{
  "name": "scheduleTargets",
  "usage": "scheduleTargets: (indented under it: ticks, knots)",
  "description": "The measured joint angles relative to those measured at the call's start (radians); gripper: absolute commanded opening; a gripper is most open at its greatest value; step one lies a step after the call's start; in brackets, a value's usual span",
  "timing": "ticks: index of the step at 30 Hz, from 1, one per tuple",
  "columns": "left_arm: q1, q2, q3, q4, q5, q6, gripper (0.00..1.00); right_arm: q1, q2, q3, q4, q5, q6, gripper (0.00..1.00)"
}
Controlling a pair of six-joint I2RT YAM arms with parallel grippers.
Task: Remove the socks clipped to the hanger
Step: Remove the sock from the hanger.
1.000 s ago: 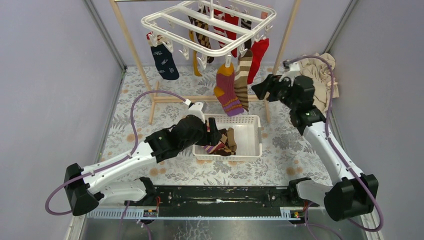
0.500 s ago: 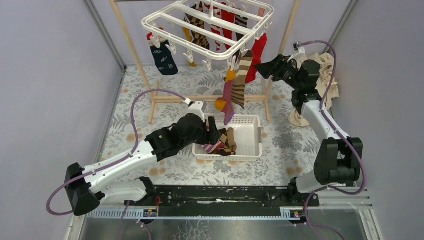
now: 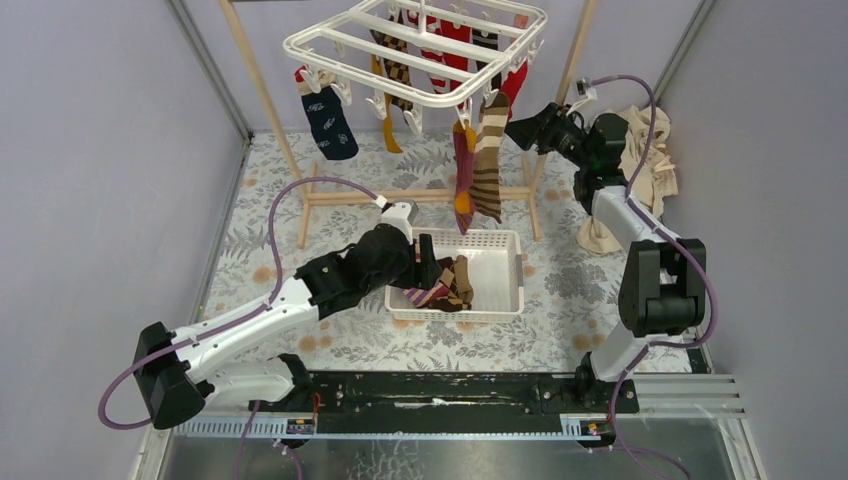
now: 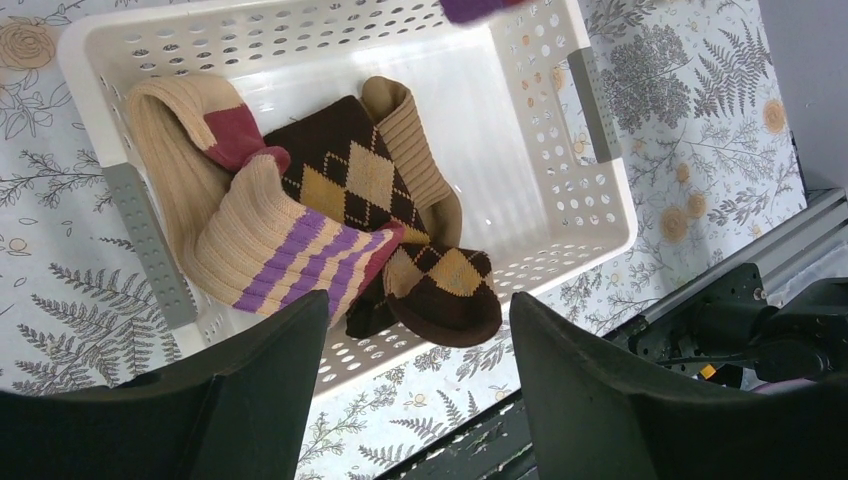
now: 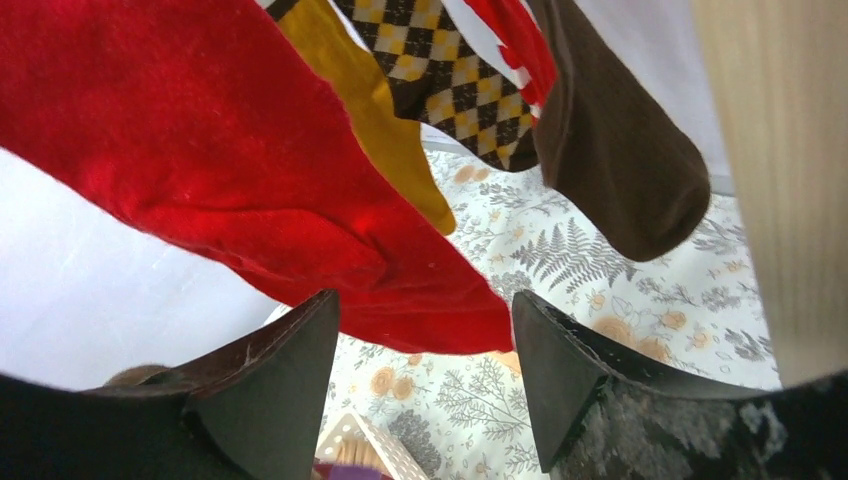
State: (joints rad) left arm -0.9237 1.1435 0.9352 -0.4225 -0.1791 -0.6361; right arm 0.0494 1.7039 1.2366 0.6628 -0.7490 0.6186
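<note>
The white hanger (image 3: 330, 42) hangs at the top centre with several socks clipped under it: a navy one (image 3: 328, 122), a brown-striped one (image 3: 489, 160), a mustard-and-purple one (image 3: 463, 180) and a red one (image 3: 513, 85). My right gripper (image 3: 520, 128) is raised beside the red sock, open. In the right wrist view the red sock (image 5: 220, 150) hangs just in front of the open right gripper (image 5: 425, 300), not between the fingers. My left gripper (image 4: 418, 305) hovers open over the basket (image 4: 600, 130), where an argyle sock (image 4: 350, 175) and a tan purple-striped sock (image 4: 275, 250) lie.
The white basket (image 3: 510, 285) sits mid-table. A wooden pole frame (image 3: 260, 90) carries the hanger; one pole (image 5: 780, 150) stands close to my right fingers. A beige cloth heap (image 3: 650, 160) lies at the right wall. Purple walls close in on both sides.
My right arm has moved level toward the hanger's right side, near the red sock. The hanger has swung and the striped socks have turned. The left arm has hardly moved.
</note>
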Motion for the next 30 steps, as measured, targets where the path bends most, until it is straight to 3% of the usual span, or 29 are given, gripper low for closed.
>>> scheduleTargets:
  ticks: [9, 16, 26, 30]
  knots:
    - [0.002, 0.027, 0.002, 0.002, 0.024, 0.003, 0.74, 0.000, -0.320, -0.239, -0.146, 0.179, -0.097, 0.70]
    - [0.004, 0.041, 0.003, 0.004, 0.043, 0.002, 0.73, 0.004, -0.520, -0.293, -0.203, 0.163, -0.117, 0.67]
    - [0.004, 0.036, 0.003, 0.005, 0.069, 0.001, 0.73, 0.124, -0.420, -0.263, -0.245, 0.098, -0.170, 0.69]
    - [0.004, 0.013, 0.003, 0.004, 0.071, -0.002, 0.73, 0.154, -0.346, -0.221, -0.252, 0.095, -0.178, 0.65]
